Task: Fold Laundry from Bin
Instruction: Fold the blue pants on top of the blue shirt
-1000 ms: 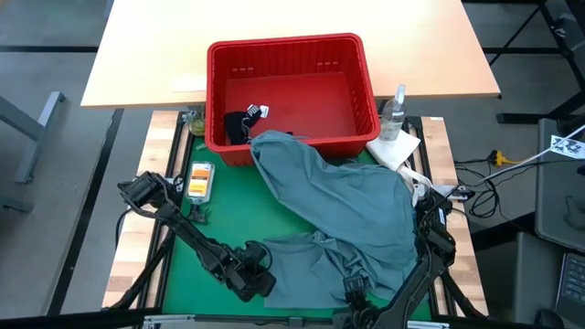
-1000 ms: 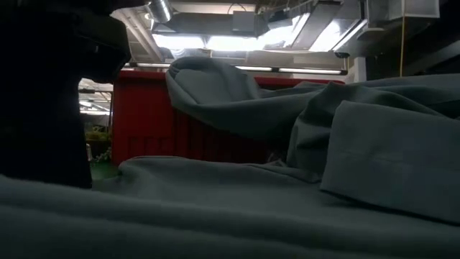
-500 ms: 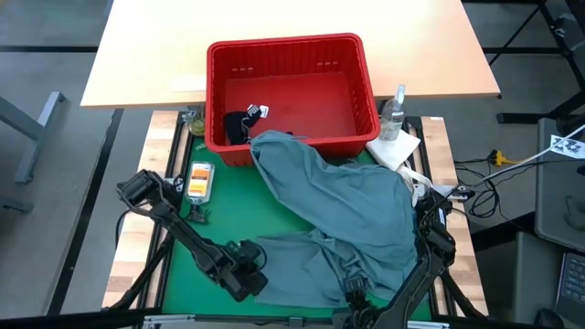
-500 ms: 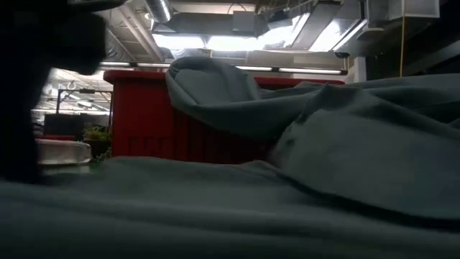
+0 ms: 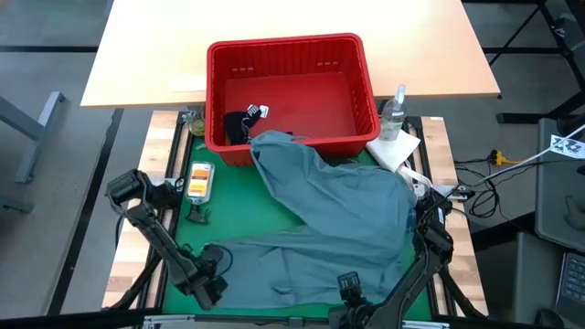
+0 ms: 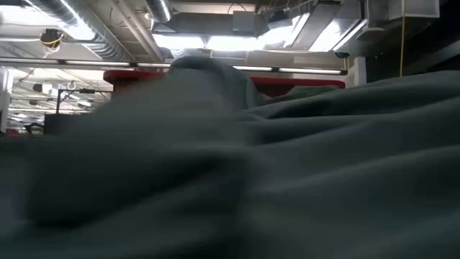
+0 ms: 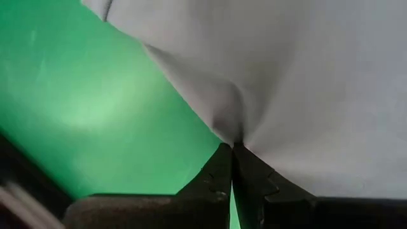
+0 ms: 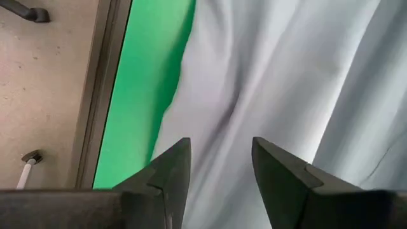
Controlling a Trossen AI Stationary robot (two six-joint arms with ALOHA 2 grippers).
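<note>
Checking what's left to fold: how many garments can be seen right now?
2. A grey-blue garment lies across the green mat, draped over the bin front rim. A dark garment sits inside the bin's left corner. Others may be hidden under the grey-blue one.

Looking straight down: the large grey-blue cloth garment point(image 5: 329, 219) drapes out over the front rim of the rectangular red plastic bin point(image 5: 291, 91) and spreads wide across the green mat point(image 5: 228, 206) on the table. The left gripper point(image 5: 208, 281) sits at the garment's near-left corner. The right gripper point(image 5: 348, 291) sits at its near edge. Inside the bin, a dark navy garment point(image 5: 239, 125). A clear plastic bottle point(image 5: 394, 111) stands just right of the bin.
</note>
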